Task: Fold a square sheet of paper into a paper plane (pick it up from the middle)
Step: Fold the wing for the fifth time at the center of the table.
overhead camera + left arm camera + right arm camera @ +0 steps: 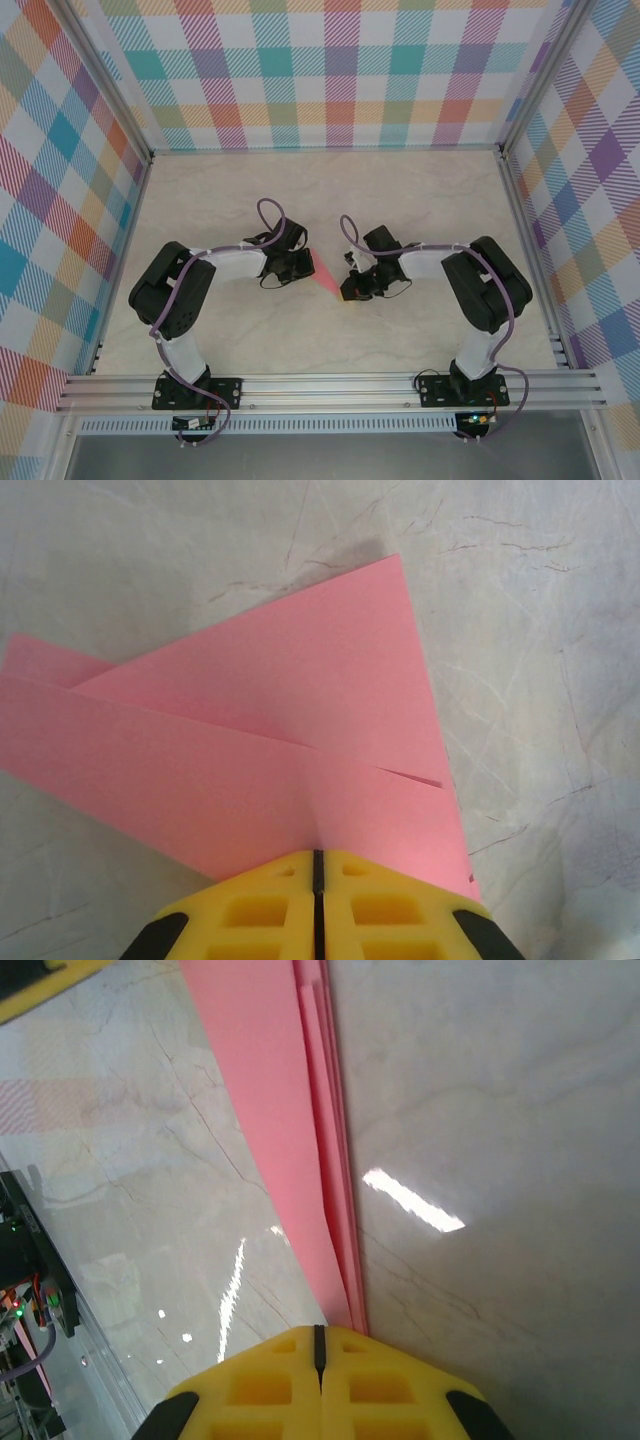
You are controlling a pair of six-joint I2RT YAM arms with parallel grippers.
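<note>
Over the table (420,200), left gripper (318,865) and right gripper (320,1335) both pinch the folded paper (280,730). Mid-fold, I think; next needs a straight crease.

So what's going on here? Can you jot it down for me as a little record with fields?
Surface: pale marble-look table
Object: pink paper, folded into overlapping layers
Left gripper: shut on one end of the paper
Right gripper: shut on the other end
Paper position: spanning the gap between the two grippers
Surroundings: checked walls
</note>
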